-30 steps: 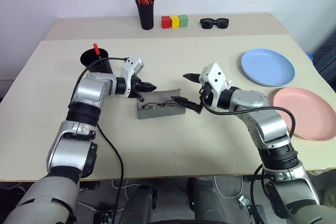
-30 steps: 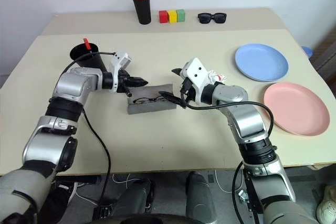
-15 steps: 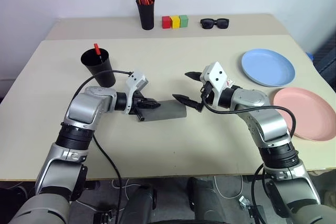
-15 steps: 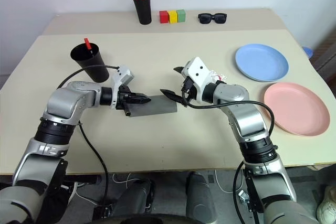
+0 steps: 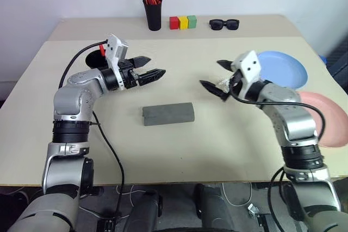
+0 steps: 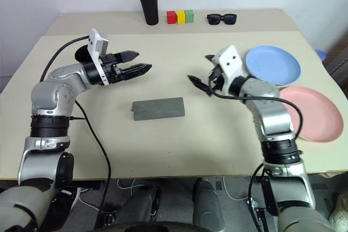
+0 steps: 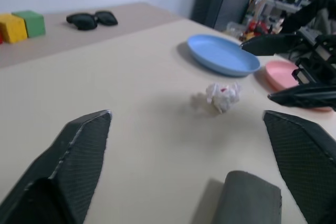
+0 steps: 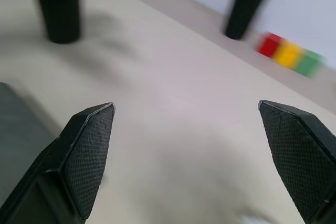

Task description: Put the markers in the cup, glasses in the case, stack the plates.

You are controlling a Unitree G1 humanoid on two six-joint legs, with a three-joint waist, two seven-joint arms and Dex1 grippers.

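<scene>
Far left on the beige tabletop (image 5: 179,150): the wide tapered matte black plastic cup (image 6: 83,54), mostly hidden behind the left arm; a red marker cap (image 5: 101,50) shows by it, so at least one marker looks to be in; the white-bodied one I cannot make out. Left end effector (image 5: 149,73) hangs above the tabletop, empty, its two black fingers spread apart, pointing right toward centre. Centre, nearer than both arms: the grey felt-like rectangular glasses case (image 5: 168,113), lid down, lying flat and touching neither arm; no wire-framed eyeglasses lie loose on the tabletop, so they are probably inside, though that cannot be confirmed. Case looks light, soft-skinned over a stiff shell, unlikely to slip; nothing more seems needed there. Right of centre: right end effector (image 5: 214,79), fingers wide apart, empty, held above the tabletop and pointing left; a small crumpled white scrap of paper (image 7: 222,95) lies on the tabletop near it. Far right: the round flat light blue plastic plate (image 5: 289,70), farther away, and the round flat pink plastic plate (image 5: 333,123), nearer, partly behind the right forearm, side by side and not yet stacked. Judgement: stacking is the step left. Plates should be light, rigid, smooth and rather slippery; with a low, thin rim, the sensible hold is a pinch across the edge on the side nearest the right arm, one finger slid under the lip. Risk: the plate skating away or tilting out of a shallow pinch. Far edge holds a narrow black holder of orange-red pens (image 5: 152,10), three coloured blocks (image 5: 181,23), black sunglasses (image 5: 223,24); all distractors.
</scene>
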